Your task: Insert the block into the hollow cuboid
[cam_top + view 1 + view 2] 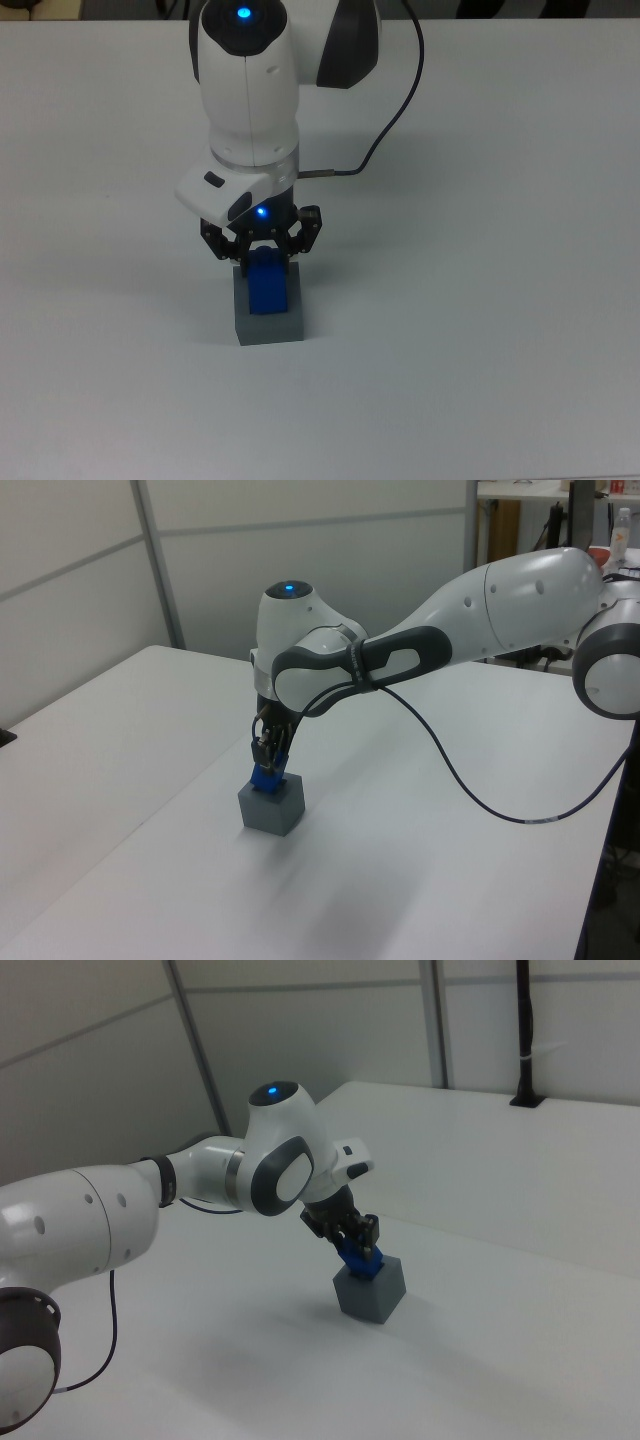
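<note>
A plain white counter [480, 300] fills the scene, with pale wall panels behind it in the left view and the right view. Over it the hand [262, 252] points down at a slant, its black fingers [236, 254] clenched on the upper end of the block [268, 287], which is tilted with its lower end at the mouth of the recess of the hollow cuboid [268, 324], the blue top showing above the grey rim in the left view and the right view. A black cable [395, 105] runs from the wrist back over the counter, and a blue light glows on the white arm [248, 80] above the hand.
</note>
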Robot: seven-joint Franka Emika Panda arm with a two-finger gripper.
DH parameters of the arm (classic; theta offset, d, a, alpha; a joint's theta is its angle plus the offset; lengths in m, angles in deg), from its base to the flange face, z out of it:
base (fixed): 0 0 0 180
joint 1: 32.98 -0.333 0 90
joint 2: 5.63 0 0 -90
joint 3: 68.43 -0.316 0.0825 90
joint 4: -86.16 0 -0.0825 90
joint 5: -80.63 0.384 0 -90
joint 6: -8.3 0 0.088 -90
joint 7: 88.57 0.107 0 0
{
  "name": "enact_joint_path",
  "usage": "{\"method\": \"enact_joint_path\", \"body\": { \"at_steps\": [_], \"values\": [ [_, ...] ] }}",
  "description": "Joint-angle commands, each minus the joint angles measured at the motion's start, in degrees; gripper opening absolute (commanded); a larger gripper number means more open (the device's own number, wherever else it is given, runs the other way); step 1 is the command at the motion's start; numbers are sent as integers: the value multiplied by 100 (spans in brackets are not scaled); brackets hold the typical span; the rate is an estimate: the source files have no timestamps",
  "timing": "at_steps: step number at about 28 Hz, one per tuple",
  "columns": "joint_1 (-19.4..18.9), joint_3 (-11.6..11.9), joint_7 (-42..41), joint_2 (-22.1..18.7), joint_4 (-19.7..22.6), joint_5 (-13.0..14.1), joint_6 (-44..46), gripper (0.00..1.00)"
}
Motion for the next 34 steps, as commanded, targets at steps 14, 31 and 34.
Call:
{"method": "enact_joint_path", "body": {
  "at_steps": [14, 31, 34],
  "values": [
    [-1, -3, -95, 8, -114, -42, -70, 100],
    [-1, -3, 10, -62, 53, 37, 166, 94],
    [-19, -11, 186, -142, 141, 73, 535, 82]
  ]
}}
